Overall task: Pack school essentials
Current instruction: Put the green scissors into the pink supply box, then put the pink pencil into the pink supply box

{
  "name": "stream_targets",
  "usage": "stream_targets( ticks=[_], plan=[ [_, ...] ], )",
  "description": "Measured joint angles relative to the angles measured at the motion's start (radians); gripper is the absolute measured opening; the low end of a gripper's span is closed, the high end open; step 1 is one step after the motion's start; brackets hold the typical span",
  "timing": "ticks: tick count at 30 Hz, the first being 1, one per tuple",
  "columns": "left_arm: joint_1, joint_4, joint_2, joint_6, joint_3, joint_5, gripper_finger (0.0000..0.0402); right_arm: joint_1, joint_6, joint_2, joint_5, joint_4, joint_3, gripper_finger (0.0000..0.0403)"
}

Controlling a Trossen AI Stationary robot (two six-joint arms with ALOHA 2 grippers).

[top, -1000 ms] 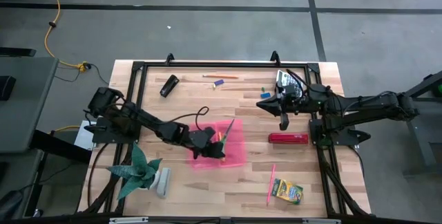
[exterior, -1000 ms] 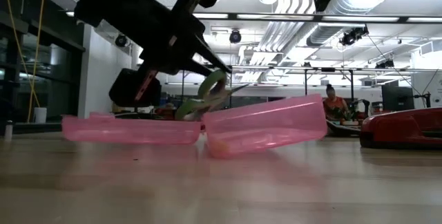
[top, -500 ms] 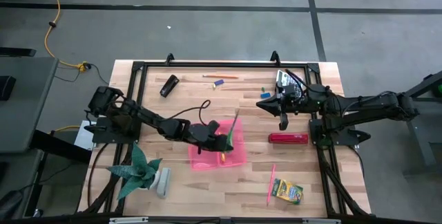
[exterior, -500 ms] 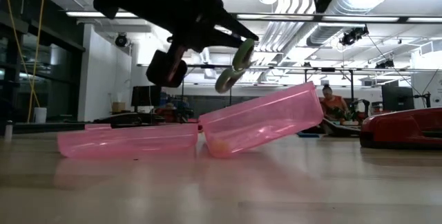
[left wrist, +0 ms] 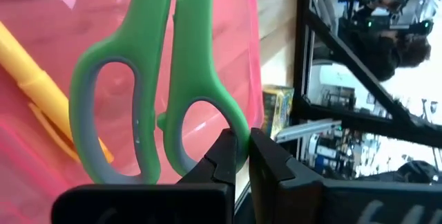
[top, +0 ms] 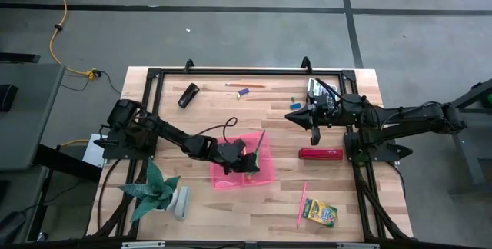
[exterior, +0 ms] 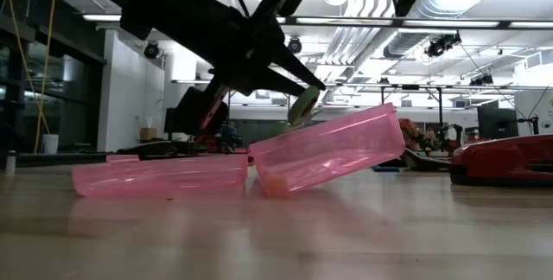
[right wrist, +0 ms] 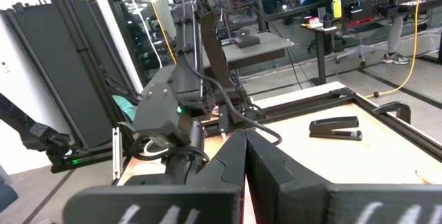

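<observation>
The green-handled scissors (left wrist: pixel 166 79) are in my left gripper (left wrist: pixel 239 156), which is shut on them over the open pink case (top: pixel 260 174). In the high view the scissors (top: pixel 257 144) point toward the far edge. In the low view one case half (exterior: pixel 160 176) lies flat and the other (exterior: pixel 333 149) stands tilted. A yellow pen (left wrist: pixel 31 79) lies inside the case. The crayon box (top: pixel 319 213) and a pink pen (top: pixel 301 203) lie near the near edge. An orange pencil (top: pixel 244 85) and the blue (top: pixel 244 92) and green (top: pixel 293 97) erasers lie far. My right gripper (right wrist: pixel 245 151) is shut and waits above the table's right side. My left gripper pinches the rim of one handle loop (left wrist: pixel 233 122) of the scissors between its two fingers. It comes slanting down from the table's left. The scissors are partly down inside the tilted case half, blades pointing away from the gripper.
A red stapler (top: pixel 321 154) lies right of the case, a black stapler (top: pixel 188 94) at the far left. A green plant (top: pixel 157 190) stands at the near left corner. A black frame (top: pixel 231 72) borders the table. Bare wood lies between the case and the far items.
My left gripper, shut on the scissors, rose out of the case, carrying them up and toward the table's right, then came down again over the tilted half. The tilted half shifted a little.
</observation>
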Motion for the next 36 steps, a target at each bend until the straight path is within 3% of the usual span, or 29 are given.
stream_targets(
  ticks=[8, 17, 23, 29, 36],
  plan=[
    [-0.002, -0.005, 0.000, 0.000, 0.000, 0.013, 0.0028, 0.000, 0.000, 0.000, 0.000, -0.002, 0.000, 0.0000],
    [0.001, -0.023, 0.000, 0.039, 0.000, 0.056, 0.0097, 0.000, 0.000, 0.000, 0.000, -0.002, 0.000, 0.0000],
    [0.068, -0.008, -0.029, 0.129, -0.001, 0.125, 0.0138, 0.000, 0.000, 0.000, 0.000, -0.002, 0.000, 0.0000],
    [0.173, 0.010, -0.158, 0.331, -0.001, 0.199, 0.0153, 0.000, 0.000, 0.000, 0.000, 0.006, 0.000, 0.0000],
    [0.323, -0.019, -0.455, 0.733, 0.000, 0.144, 0.0150, 0.000, 0.019, 0.000, 0.000, 0.043, 0.000, 0.0000]
  ],
)
